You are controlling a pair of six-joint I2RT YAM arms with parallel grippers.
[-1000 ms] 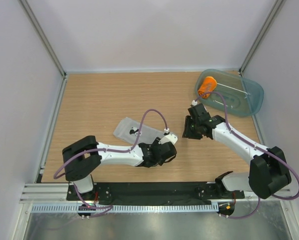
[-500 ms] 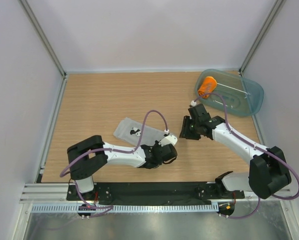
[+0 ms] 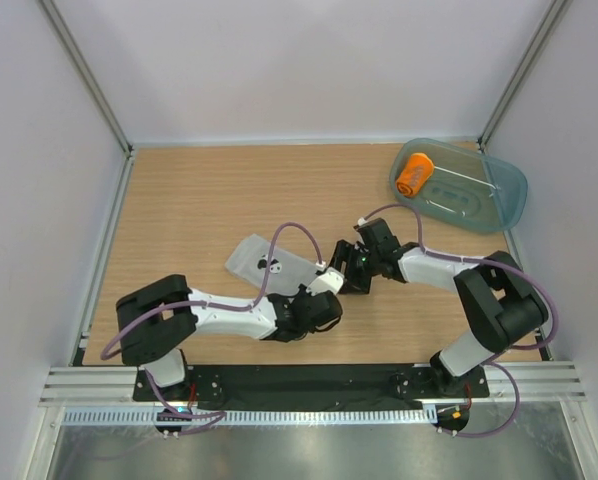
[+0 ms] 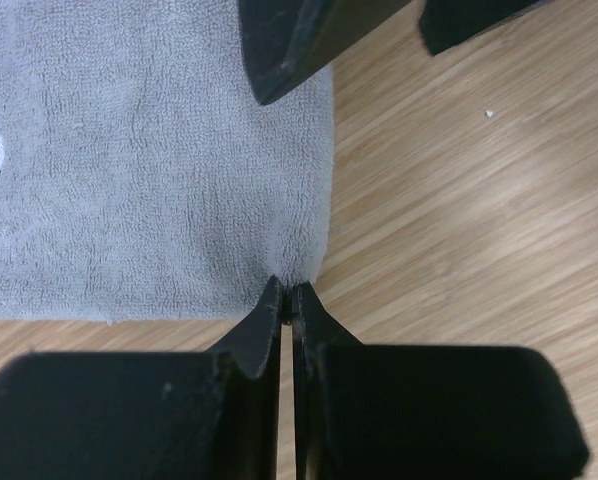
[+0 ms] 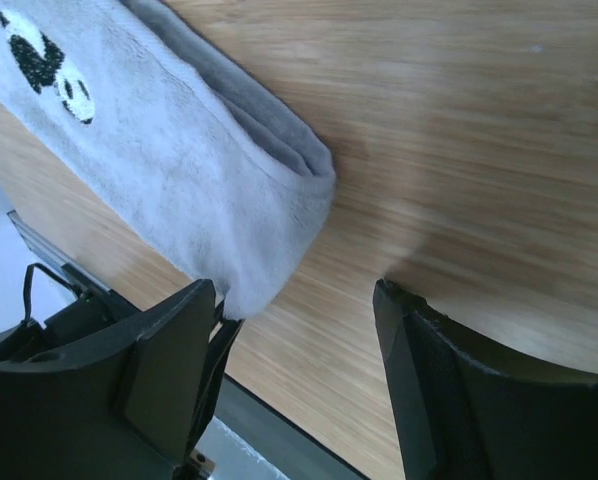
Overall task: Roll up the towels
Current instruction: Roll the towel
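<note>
The left arm stretched low across the desk [image 3: 199,200], its left claw [image 4: 287,290] pinched shut on a corner of the grey towel [image 3: 269,262] lying mid-desk. The right arm bent inward, its right claw [image 5: 294,295] gaping at that same end. The orange towel [image 3: 414,172] sat rolled in the tub [image 3: 499,195].

Fluffy cloth on smooth wood grain.
Grey towel [image 4: 149,180]: soft, matt terry with a stitched black mark. Table [image 4: 459,200]: pale wood grain, smooth, faint sheen. Left gripper [image 4: 287,295]: matt black plastic. Orange towel [image 3: 414,172]: cloth. Tub [image 3: 509,195]: translucent blue-green plastic, glossy. Sheet [image 3: 309,455]: brushed metal.
</note>
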